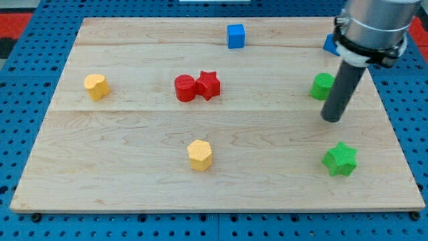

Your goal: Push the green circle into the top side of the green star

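The green circle point(322, 86) sits at the view's right, partly hidden behind my rod. The green star point(340, 159) lies lower on the board, near the view's bottom right. My tip point(332, 118) rests on the board just below and slightly right of the green circle, between it and the green star, apart from the star.
A red circle point(184, 88) touches a red star point(208, 85) at centre. A blue cube point(235, 35) is at the top. A blue block point(330, 44) is partly hidden by the arm. Yellow blocks lie at left point(96, 86) and bottom centre point(200, 154).
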Robot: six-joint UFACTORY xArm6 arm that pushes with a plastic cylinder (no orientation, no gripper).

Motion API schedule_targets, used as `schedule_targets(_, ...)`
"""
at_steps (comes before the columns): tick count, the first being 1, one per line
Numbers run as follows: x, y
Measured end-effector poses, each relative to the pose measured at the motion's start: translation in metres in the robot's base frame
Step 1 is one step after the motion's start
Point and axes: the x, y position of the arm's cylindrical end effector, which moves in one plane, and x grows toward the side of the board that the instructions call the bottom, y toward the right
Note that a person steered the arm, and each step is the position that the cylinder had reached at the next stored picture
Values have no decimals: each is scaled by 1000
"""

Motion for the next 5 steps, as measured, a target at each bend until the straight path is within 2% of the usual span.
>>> schedule_targets(2,-78,40)
schedule_targets(3,-95,-1)
schedule_targets(4,-90,-27)
schedule_targets(5,-66,-19)
